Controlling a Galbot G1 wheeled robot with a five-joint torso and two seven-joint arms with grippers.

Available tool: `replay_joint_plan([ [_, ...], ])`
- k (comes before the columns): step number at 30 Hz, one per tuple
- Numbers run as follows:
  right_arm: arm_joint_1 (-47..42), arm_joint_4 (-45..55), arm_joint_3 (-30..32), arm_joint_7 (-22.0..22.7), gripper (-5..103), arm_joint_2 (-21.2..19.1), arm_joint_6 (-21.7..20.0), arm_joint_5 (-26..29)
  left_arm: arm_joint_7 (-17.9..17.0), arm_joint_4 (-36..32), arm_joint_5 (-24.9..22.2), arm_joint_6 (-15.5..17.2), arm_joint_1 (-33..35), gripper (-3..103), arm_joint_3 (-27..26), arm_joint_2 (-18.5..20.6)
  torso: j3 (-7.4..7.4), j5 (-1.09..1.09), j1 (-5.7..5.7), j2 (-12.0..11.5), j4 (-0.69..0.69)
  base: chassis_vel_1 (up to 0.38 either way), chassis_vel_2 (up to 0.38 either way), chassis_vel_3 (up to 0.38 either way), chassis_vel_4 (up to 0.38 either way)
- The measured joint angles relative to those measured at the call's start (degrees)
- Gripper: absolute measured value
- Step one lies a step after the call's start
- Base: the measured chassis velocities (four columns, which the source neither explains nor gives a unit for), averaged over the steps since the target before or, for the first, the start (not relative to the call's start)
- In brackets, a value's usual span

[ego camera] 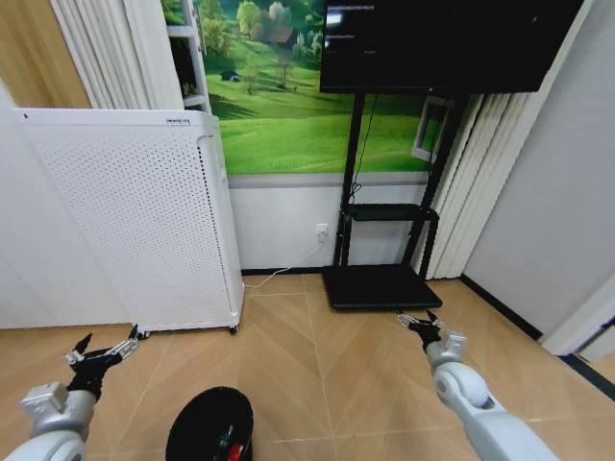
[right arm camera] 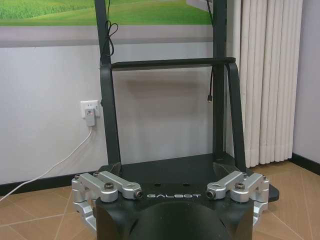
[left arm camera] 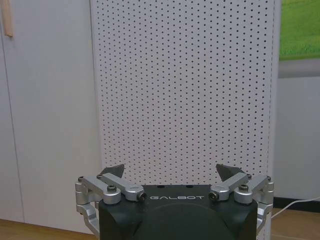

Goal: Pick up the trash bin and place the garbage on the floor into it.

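The light tan chevron parquet floor [ego camera: 317,375] spreads before the tall white perforated appliance [ego camera: 144,221] and the black TV stand [ego camera: 380,279]. The small black round trash bin [ego camera: 207,423] stands on the floor at the head view's lower edge, between the 2 arms and nearer the left; something red and white [ego camera: 233,448] lies inside it. The left gripper [ego camera: 99,356] hovers empty, fingers spread, facing the appliance. The right gripper [ego camera: 418,322] hovers empty, fingers apart, facing the stand.
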Motion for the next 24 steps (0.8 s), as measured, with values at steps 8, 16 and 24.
replay_joint_plan([
  [8,0.0,0.0,0.0,0.0,100,0.0,0.0,0.0,-1.4,3.29,1.69,0.17,-5.67,100,3.87,0.62,0.0,0.02,0.0,0.0,0.0,0.0,0.0,0.0,0.0],
  [16,0.0,0.0,0.0,0.0,100,0.0,0.0,0.0,-2.39,6.85,2.01,0.29,-12.36,100,7.94,1.92,0.0,0.02,0.0,0.0,-0.02,0.0,0.0,0.0,0.0],
  [24,0.0,0.0,0.0,0.0,100,0.0,0.0,0.0,-2.49,8.68,3.6,0.27,-15.14,100,11.18,0.66,0.0,0.02,0.0,0.0,-0.01,0.0,0.0,0.0,0.0],
])
